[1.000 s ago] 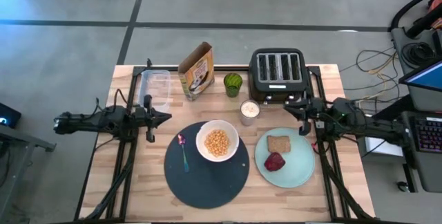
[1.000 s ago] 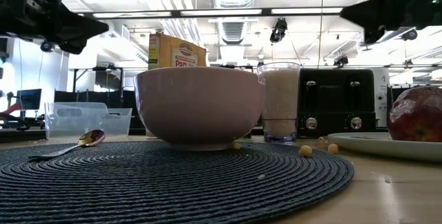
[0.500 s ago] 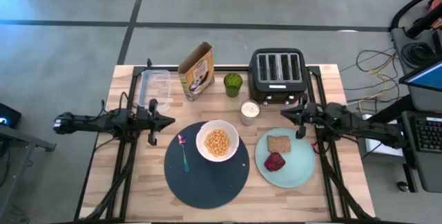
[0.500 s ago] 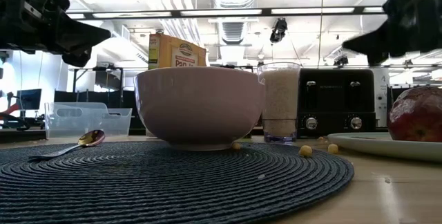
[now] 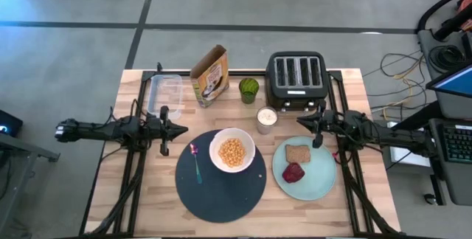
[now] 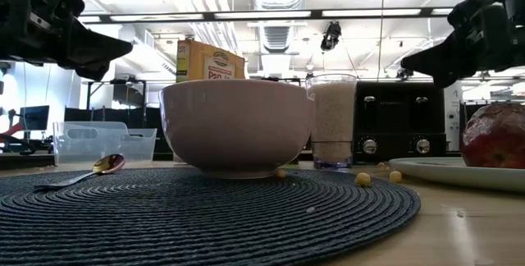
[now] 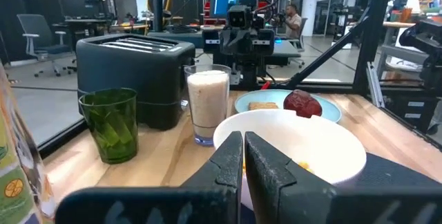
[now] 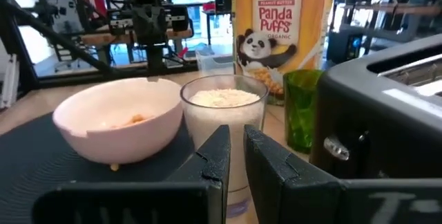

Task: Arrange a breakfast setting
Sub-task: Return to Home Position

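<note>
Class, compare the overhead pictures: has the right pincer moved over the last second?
Yes. The right pincer has dropped lower, staying near the front right of the black four-slot toaster.

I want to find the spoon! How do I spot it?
Look at the big dark round mat. On it sits a white bowl of cereal. The spoon lies on the mat beside that bowl, toward the left arm: small, thin, teal handle with a pink scoop.
</note>
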`<action>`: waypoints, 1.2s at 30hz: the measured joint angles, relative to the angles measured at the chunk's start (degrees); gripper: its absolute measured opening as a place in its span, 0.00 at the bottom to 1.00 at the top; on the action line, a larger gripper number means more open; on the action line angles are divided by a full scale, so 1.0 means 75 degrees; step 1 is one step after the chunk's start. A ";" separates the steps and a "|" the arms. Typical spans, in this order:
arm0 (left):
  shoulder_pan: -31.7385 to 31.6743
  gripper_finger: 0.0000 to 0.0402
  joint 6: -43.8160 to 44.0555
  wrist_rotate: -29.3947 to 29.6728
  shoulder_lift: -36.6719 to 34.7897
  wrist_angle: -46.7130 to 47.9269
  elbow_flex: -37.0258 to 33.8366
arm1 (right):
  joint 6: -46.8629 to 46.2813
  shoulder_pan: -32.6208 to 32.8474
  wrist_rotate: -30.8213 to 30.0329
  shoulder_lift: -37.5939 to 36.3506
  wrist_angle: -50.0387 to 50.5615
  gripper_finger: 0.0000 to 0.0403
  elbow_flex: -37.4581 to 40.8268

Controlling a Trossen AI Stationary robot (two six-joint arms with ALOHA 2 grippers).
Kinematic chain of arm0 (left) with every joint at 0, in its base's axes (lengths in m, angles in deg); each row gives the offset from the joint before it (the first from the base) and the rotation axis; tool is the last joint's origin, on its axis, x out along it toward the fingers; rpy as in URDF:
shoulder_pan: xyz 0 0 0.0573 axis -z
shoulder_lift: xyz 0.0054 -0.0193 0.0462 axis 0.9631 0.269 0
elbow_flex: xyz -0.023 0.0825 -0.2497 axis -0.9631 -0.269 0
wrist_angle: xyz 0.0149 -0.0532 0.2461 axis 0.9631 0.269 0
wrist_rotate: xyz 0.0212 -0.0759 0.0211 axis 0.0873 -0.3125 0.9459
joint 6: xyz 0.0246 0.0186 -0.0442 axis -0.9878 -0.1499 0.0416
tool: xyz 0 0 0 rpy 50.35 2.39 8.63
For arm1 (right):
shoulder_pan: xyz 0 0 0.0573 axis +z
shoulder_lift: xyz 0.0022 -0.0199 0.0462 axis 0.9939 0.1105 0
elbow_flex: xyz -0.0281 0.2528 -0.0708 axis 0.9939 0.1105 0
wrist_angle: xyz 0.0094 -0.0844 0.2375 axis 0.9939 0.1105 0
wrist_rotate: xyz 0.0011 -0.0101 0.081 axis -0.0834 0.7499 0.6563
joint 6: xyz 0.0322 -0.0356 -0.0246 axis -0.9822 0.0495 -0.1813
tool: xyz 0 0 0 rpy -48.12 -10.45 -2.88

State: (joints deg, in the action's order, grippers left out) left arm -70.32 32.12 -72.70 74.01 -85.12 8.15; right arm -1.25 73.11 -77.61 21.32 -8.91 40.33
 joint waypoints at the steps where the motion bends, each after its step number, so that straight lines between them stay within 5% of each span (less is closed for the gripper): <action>1: 0.0000 0.00 0.0000 0.0000 0.0023 -0.0003 0.0000 | -0.0136 0.0000 0.0007 0.0011 0.0025 0.08 0.0000; 36: 0.0000 0.00 0.0015 0.0000 0.0451 -0.0023 0.0006 | -0.0168 0.0000 -0.0002 0.0052 0.0052 0.08 0.0003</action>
State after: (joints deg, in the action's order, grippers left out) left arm -70.32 32.23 -72.70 77.40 -85.29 8.19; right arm -2.51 73.11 -77.62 21.71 -8.52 40.35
